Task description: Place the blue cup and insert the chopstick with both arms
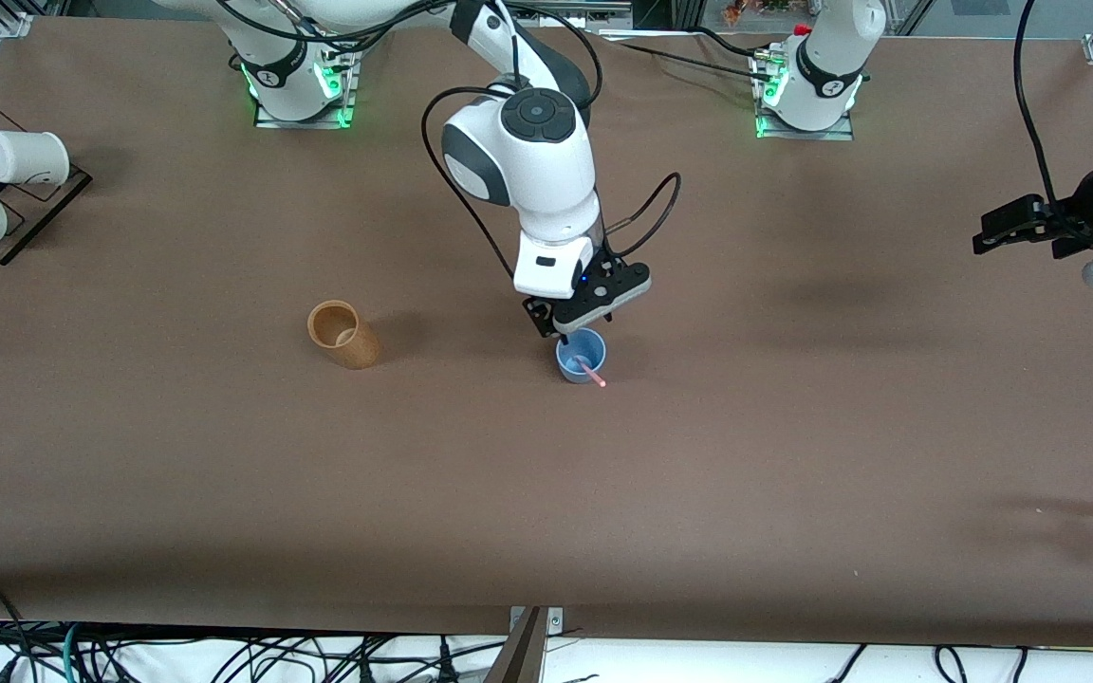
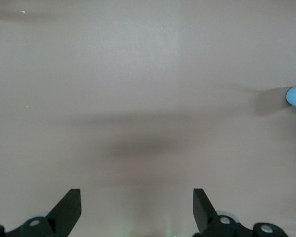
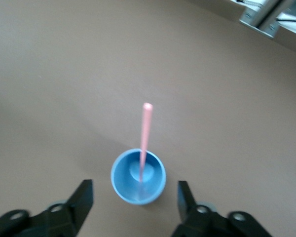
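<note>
Right claw (image 3: pixel 134 197) agape above blue cup (image 3: pixel 138 177)

Right gripper (image 1: pixel 573 334) spread mid-table; left gripper (image 1: pixel 983 239) spread, waiting aside

A brown-covered table (image 1: pixel 793 493) with black cables (image 1: pixel 224 659) along its near edge
</note>
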Tool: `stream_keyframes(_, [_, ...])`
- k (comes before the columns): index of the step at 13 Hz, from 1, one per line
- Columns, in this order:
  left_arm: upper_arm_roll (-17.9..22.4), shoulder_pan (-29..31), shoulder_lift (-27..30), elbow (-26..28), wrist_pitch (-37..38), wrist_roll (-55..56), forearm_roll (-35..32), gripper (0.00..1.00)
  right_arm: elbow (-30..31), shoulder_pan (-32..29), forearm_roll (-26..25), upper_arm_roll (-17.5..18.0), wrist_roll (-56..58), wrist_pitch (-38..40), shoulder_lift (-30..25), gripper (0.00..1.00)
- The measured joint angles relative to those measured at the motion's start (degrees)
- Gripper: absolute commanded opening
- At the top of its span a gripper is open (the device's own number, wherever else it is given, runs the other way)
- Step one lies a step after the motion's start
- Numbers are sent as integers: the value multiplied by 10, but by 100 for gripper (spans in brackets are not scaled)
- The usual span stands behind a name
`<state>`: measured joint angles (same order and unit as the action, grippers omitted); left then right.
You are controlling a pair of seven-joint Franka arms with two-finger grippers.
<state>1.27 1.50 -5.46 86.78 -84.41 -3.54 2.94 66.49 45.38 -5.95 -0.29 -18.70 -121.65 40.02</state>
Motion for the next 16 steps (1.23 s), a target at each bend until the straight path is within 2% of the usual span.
stream_keyframes(4, [0, 0, 0, 0, 0, 0, 0, 100, -12, -54, 5, -5, 0, 150, -70, 100])
stream_keyframes(6, [0, 0, 0, 0, 0, 0, 0, 100, -11, -103, 65, -9, 13, 221, -101, 100])
stream_keyframes(8, [0, 0, -1, 0, 0, 0, 0, 100, -2, -150, 122, -27, 79, 276, -128, 100])
stream_keyframes(12, [0, 0, -2, 0, 0, 0, 0, 100, 122, -174, 137, -64, 157, 296, -240, 100])
stream_keyframes(16, [0, 0, -2, 0, 0, 0, 0, 100, 221, -220, 122, -72, 201, 331, -361, 100])
